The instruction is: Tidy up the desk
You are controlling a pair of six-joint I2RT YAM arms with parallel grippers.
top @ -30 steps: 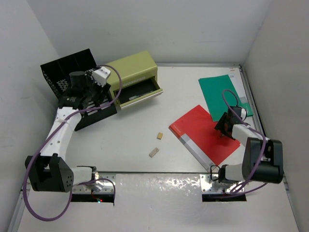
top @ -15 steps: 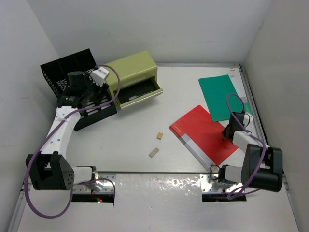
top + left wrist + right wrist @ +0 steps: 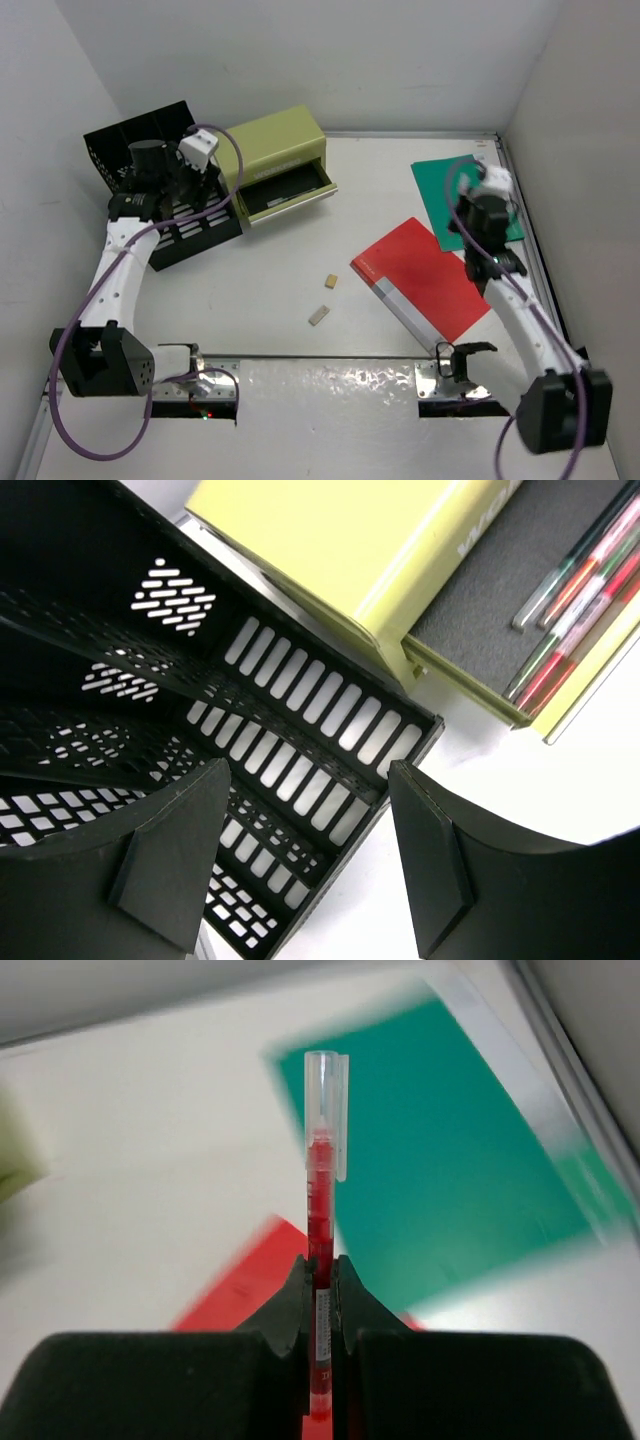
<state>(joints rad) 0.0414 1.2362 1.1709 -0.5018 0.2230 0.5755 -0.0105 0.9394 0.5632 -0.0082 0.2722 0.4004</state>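
White walls (image 3: 300, 60) close in the surface (image 3: 290, 240), which is spread under both arms and carries everything. The right jaws are pinched fully together on a red pen (image 3: 320, 1190), which is gripped low on its barrel with the capped end sticking far out, above the green folder (image 3: 450, 190) and near the red folder (image 3: 420, 275). The left jaws are held partly open with nothing between them, over the black mesh tray (image 3: 300, 730), just beside the olive drawer box (image 3: 275, 150); its drawer (image 3: 500, 580) is open and lined with pens (image 3: 575, 575). Risks as judged: the pen could be levered or slid out of such a narrow pinch on a fast swing, then dropped and rolled away. If the drawer is the goal, the long overhang could be knocked on the drawer front, and the left arm parked beside it could be clipped. The tan blocks (image 3: 331, 282) lying mid-surface could be swept by a low pass.
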